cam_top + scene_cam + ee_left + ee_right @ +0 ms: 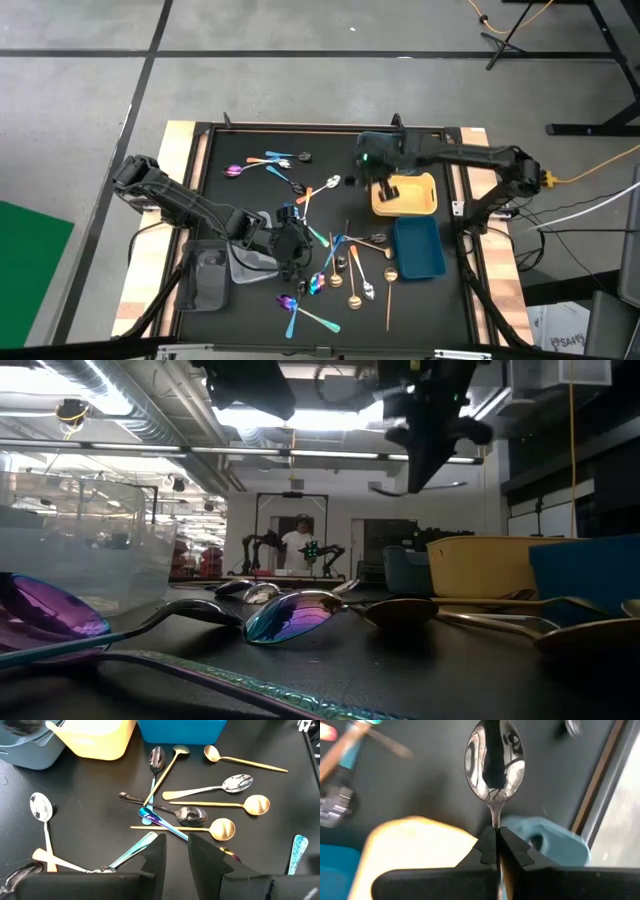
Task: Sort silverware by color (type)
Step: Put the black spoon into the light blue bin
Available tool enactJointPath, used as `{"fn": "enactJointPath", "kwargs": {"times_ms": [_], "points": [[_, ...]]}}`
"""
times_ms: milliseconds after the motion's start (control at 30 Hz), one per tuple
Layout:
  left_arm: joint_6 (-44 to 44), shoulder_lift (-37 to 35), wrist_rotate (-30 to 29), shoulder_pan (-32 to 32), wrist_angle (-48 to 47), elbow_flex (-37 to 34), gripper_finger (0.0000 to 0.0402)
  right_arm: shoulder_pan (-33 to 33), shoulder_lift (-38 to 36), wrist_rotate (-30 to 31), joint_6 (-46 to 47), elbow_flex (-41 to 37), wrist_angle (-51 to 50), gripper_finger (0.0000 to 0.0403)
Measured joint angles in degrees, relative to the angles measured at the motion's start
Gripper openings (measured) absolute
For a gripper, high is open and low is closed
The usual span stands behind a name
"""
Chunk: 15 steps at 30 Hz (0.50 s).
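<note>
On the black table [250, 140] five trays are seen, yellow tray [412, 196], blue tray [418, 248], grey-blue tray and two clear grey trays [208, 272]; the silverware [340, 262] is scattered across the mat, mostly in its middle and near part; the left gripper [175, 851] is held well above a crossed cluster of gold and dark spoons, its fingers slightly parted, nothing grasped; a silver spoon [494, 759] is clenched by its handle in the right gripper [495, 847], above the yellow tray.
</note>
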Motion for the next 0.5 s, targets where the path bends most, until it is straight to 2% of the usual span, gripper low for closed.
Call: {"fn": "enactJointPath", "kwargs": {"times_ms": [233,367,500], "points": [[0.0,0.0,0.0,0.0,0.0,0.0,0.0075,-13.3,-0.1,-6.4,-0.3,-2.1,0.4,0.0000],[0.0,0.0,0.0,0.0,0.0,0.0,0.0075,-18.7,-0.1,-7.2,-3.6,-6.0,1.5,0.0000],[-0.1,0.0,0.0,0.0,0.0,0.0,0.0075,-22.9,-0.1,-7.5,-6.4,-9.9,7.6,0.0000]]}}
